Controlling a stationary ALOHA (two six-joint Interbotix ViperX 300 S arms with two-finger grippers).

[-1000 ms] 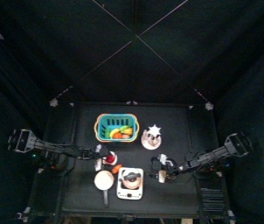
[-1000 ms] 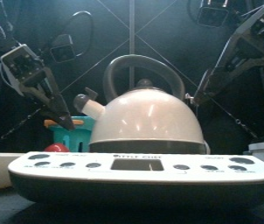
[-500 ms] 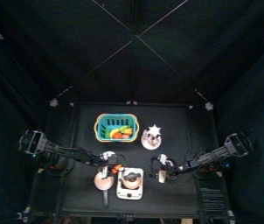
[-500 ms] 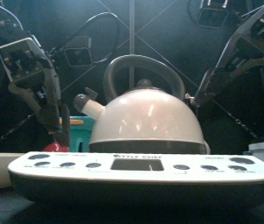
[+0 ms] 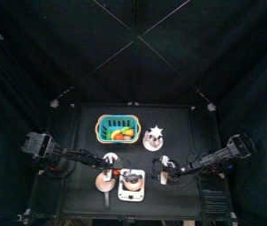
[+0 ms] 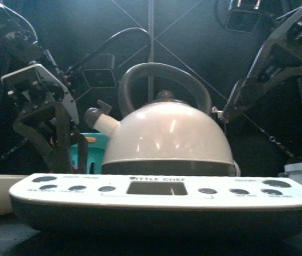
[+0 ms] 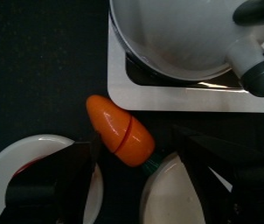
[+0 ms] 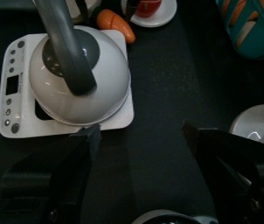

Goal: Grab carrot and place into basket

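Since a second ago the left arm has swung in from the table's left side and lowered, so the left gripper now hangs over the carrot, with the basket now mostly hidden behind it in the front view. The carrot lies flat on the black table, just off the corner of the white toy stove's base, its green tip next to the frying pan. Seen from the wrist, the left gripper's jaws stand spread wide on either side of the carrot and touch nothing. A white kettle sits on the toy stove, which is at about five o'clock from the carrot in the top view. The teal basket stands well apart at about twelve o'clock, already holding coloured toy pieces. The right gripper has stayed put at roughly three o'clock, beyond the kettle, its jaws apart and empty over bare table.
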